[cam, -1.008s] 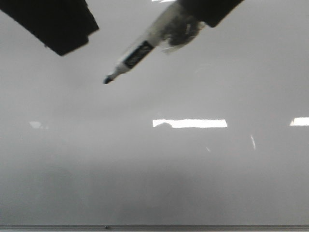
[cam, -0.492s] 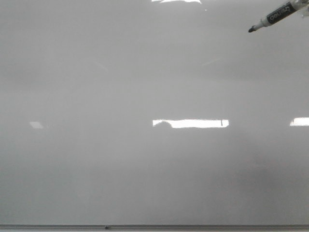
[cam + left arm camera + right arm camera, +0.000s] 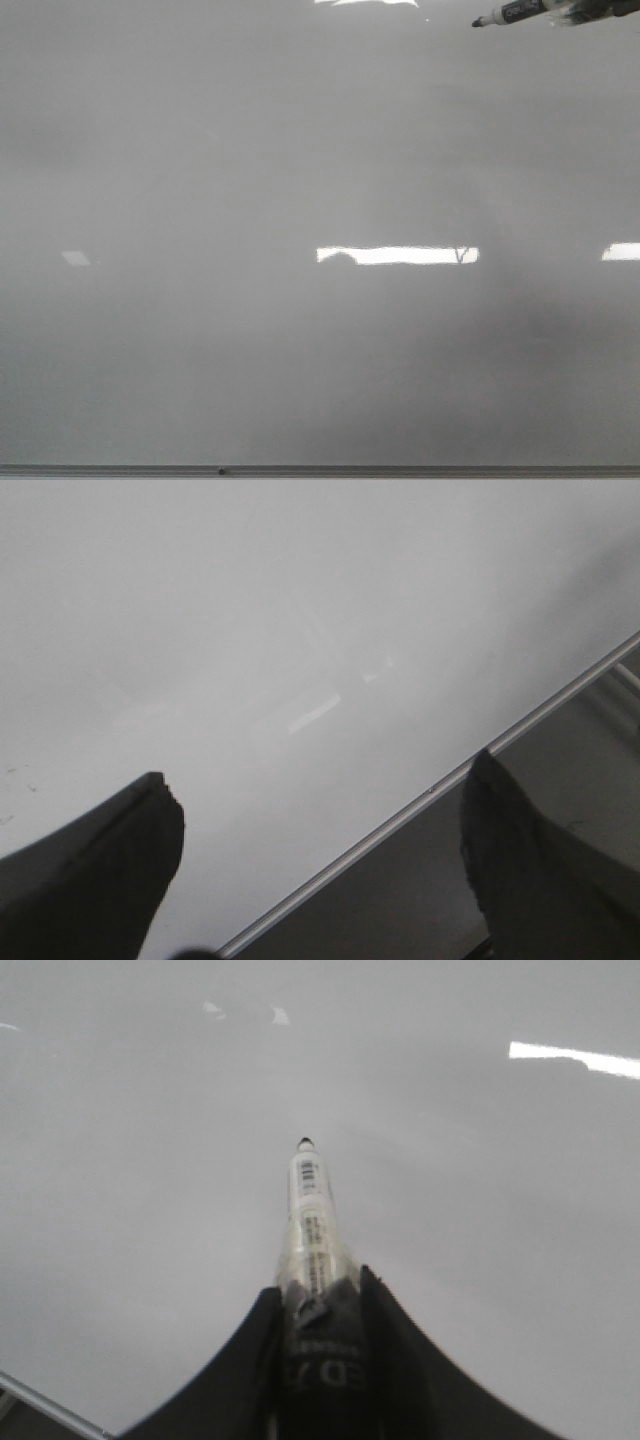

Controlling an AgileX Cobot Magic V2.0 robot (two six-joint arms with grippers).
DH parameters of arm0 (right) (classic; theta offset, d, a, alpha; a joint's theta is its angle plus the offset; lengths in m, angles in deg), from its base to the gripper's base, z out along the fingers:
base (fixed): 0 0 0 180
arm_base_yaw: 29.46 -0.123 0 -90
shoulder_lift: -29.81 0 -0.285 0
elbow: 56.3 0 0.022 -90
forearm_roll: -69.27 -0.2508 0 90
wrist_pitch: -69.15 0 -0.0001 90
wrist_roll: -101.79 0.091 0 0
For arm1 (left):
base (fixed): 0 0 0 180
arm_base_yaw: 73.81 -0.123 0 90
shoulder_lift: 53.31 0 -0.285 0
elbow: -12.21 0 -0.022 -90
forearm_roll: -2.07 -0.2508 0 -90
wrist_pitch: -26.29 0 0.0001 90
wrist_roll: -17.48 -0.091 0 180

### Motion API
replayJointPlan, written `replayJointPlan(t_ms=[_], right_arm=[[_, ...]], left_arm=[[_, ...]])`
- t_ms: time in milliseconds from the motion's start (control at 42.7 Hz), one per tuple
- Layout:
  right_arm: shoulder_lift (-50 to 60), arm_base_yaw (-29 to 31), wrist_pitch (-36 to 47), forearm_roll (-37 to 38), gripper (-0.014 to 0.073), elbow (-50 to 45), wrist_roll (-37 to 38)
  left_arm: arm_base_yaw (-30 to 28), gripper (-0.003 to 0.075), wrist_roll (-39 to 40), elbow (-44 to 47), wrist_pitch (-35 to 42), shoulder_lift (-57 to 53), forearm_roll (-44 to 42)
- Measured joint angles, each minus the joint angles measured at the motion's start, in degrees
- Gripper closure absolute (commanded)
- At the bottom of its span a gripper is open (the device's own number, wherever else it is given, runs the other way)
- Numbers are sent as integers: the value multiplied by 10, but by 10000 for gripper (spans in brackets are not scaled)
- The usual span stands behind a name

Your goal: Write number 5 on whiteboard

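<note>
My right claw (image 3: pixel 318 1305) is clenched on a marker (image 3: pixel 310 1220), whose tip points out over the whiteboard (image 3: pixel 250 350). In the front view the marker (image 3: pixel 515 12) lies near the board's top right corner. I see no 5 on the board. The board is glossy grey, with bright reflections and a thin metal frame (image 3: pixel 400 820). My left claw (image 3: pixel 320 870) hangs released over the frame edge.

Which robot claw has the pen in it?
The right claw: its fingers are clamped on the marker, tip pointing over the whiteboard. The left claw is spread open with nothing between its fingers.
</note>
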Motion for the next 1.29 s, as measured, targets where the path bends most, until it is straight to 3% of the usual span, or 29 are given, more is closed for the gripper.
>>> replayJointPlan(t_ms=[258, 867, 1290], right_arm=[[-62, -1, 54, -1, 659, 13, 0], [-200, -1, 67, -2, 659, 108, -5], [-243, -11, -6, -2, 659, 112, -34]], left_arm=[[0, 167, 0, 0, 4, 1, 3], [0, 167, 0, 0, 8, 1, 5], [0, 167, 0, 0, 14, 1, 5]])
